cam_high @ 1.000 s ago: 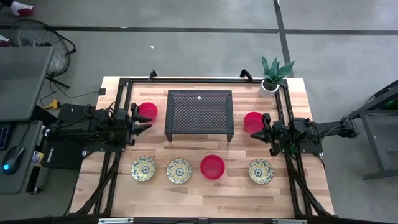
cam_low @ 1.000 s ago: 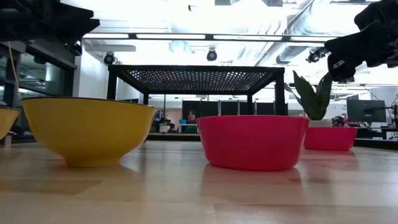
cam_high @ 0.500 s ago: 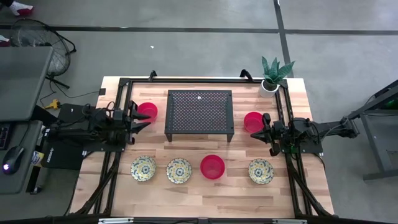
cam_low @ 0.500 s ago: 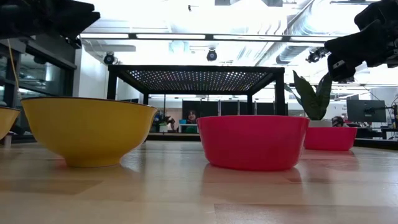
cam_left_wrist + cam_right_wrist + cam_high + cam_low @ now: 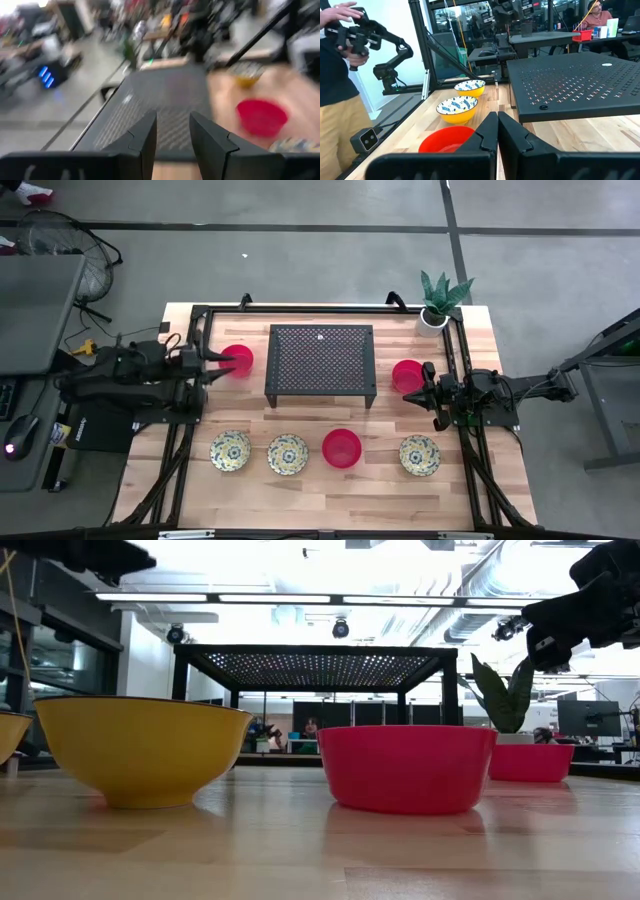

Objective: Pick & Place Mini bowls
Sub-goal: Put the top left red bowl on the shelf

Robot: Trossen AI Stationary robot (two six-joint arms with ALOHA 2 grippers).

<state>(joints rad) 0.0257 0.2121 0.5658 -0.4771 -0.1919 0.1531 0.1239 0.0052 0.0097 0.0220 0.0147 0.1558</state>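
The left hand (image 5: 222, 358), a little open and empty, is held high above the red bowl (image 5: 240, 360); the right hand (image 5: 428, 393) is closed.

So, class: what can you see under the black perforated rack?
In the low view, the office behind shows beneath the black perforated rack. From above, its mesh top covers that space.

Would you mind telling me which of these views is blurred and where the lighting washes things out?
The left wrist view is smeared throughout: the red bowl and black perforated rack have soft edges. The low view is backlit, its ceiling lights blown out above the rack. The high view is evenly lit and sharp; the right wrist view is clear, its patterned bowls crisp.
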